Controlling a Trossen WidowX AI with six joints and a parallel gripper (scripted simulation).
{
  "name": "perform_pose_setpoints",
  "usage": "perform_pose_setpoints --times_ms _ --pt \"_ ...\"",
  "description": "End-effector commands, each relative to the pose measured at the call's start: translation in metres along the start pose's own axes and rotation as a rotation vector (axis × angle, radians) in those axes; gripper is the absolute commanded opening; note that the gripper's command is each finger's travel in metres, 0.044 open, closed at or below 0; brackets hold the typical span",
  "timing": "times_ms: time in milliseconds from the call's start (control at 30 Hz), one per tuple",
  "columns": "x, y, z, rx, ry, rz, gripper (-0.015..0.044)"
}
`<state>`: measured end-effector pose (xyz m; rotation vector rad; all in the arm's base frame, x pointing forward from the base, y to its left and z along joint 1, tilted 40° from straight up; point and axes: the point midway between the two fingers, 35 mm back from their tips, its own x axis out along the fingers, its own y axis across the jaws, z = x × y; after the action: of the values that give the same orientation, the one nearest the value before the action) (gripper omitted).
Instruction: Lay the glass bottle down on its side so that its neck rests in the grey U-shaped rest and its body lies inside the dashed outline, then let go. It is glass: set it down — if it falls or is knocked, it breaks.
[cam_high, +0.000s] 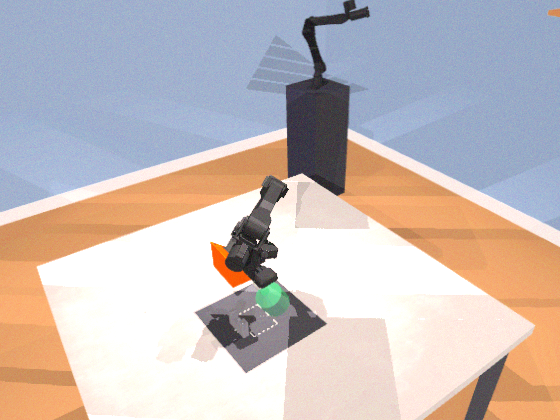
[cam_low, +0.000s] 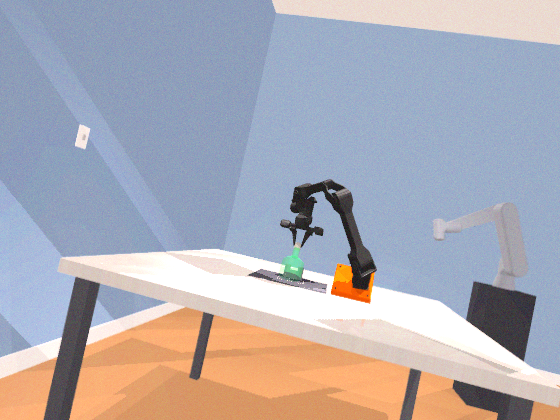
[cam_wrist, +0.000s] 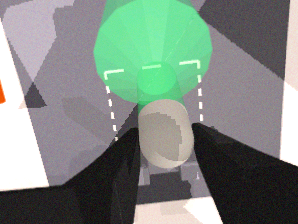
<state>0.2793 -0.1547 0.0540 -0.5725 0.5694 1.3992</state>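
The end effector (cam_high: 267, 265) (cam_low: 298, 245) (cam_wrist: 165, 132) was partly open, with its two black fingers pinching the pale cap (cam_low: 297, 245) (cam_wrist: 166, 134) on top of the green glass bottle (cam_high: 272, 298) (cam_low: 292, 266) (cam_wrist: 152, 45). The bottle was not lying down: its neck pointed up and leaned a little. Its fat part was low over the dark mat (cam_high: 250, 355) (cam_low: 315, 286) (cam_wrist: 250, 125), but I could not tell if it touched. From the top, it was by one end of the dashed outline (cam_high: 265, 330) (cam_wrist: 200, 95), and not all inside. The black arm (cam_high: 260, 215) (cam_low: 352, 230) bent over from beside an orange block (cam_high: 220, 265) (cam_low: 345, 282). All this was on the white bench (cam_high: 125, 300) (cam_low: 200, 287). Farther off, another arm (cam_high: 312, 45) (cam_low: 511, 240) stood on a tall dark box (cam_high: 317, 135) (cam_low: 500, 320).
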Motion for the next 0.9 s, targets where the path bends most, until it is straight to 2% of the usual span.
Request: perform_pose_setpoints --times_ms 0,867 --pt "0.001 -0.001 -0.010 -0.003 0.006 0.001 0.0115" --pt "0.008 -0.001 -0.044 0.021 -0.020 -0.004 0.0115"
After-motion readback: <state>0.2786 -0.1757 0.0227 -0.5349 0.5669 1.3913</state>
